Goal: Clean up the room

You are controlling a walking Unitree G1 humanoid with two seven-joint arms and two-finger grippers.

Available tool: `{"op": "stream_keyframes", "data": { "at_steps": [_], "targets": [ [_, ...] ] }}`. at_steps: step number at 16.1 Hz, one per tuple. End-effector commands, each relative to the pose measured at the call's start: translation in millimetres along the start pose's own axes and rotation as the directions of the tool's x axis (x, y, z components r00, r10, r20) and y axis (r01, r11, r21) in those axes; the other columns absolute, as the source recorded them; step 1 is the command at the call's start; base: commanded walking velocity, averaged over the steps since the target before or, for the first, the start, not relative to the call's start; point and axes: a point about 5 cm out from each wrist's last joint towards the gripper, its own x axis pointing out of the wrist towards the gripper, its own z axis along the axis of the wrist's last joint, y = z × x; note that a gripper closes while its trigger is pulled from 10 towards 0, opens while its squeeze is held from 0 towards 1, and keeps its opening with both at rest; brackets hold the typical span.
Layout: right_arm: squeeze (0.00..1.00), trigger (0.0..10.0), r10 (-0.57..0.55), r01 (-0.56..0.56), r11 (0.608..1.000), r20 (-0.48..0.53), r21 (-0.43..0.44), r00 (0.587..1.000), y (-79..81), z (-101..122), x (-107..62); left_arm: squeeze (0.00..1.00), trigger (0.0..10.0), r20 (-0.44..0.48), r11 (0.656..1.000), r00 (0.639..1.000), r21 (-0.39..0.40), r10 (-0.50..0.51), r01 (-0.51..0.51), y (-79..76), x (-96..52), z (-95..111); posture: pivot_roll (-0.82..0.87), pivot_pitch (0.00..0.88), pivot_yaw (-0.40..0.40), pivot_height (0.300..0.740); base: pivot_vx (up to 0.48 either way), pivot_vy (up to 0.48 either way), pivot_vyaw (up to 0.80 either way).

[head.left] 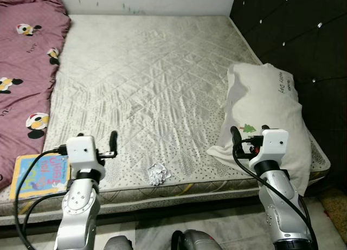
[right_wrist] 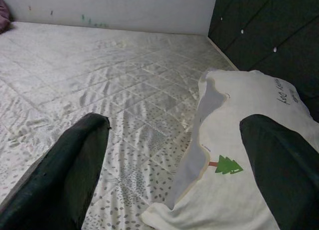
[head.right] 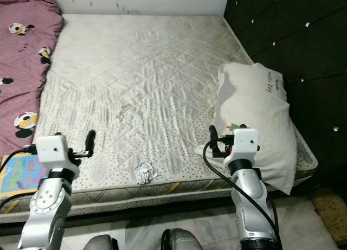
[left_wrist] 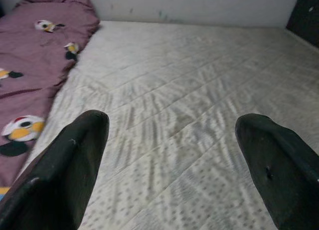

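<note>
A crumpled white paper wad lies on the bare grey mattress near its front edge, between my two arms. My left gripper hovers over the front left of the mattress, open and holding nothing, just left of the wad. A colourful children's book rests at the front left corner, beside that arm. My right gripper is open above the near end of a white pillow with a small green tree print. The wrist views show wide gaps between the black fingers.
A maroon cartoon-print blanket covers the mattress's left side. A dark tufted headboard runs along the right, and a pale wall stands at the far end. Floor lies below the front edge.
</note>
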Motion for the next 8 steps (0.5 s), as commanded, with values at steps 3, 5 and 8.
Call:
{"op": "stream_keyframes", "data": {
  "at_steps": [3, 5, 8],
  "targets": [
    [0.00, 10.0, 0.000, 0.000, 1.000, -0.008, -0.022, 1.000, -1.7, -2.2, -2.6, 0.00, 10.0, -0.050, 1.000, 0.999, -0.009, 0.000, -0.001, 4.1, -5.3, -7.5, 0.03, 0.104, -0.062, 0.740, 0.000, 0.000, 0.00],
    [0.00, 10.0, -0.001, 0.001, 1.000, -0.008, -0.016, 1.000, -1.5, -2.3, -2.4, 0.00, 10.0, -0.042, 1.000, 0.999, -0.011, -0.005, 0.004, 3.3, -3.9, -6.2, 0.03, 0.104, -0.061, 0.740, 0.000, 0.480, 0.00],
    [0.00, 10.0, -0.010, 0.010, 1.000, -0.009, -0.008, 1.000, -3.1, -2.4, -2.4, 0.00, 10.0, -0.046, 1.000, 0.999, -0.016, -0.014, 0.013, 0.6, -2.6, -5.6, 0.02, 0.112, -0.059, 0.740, 0.000, 0.480, 0.00]
  ]
}}
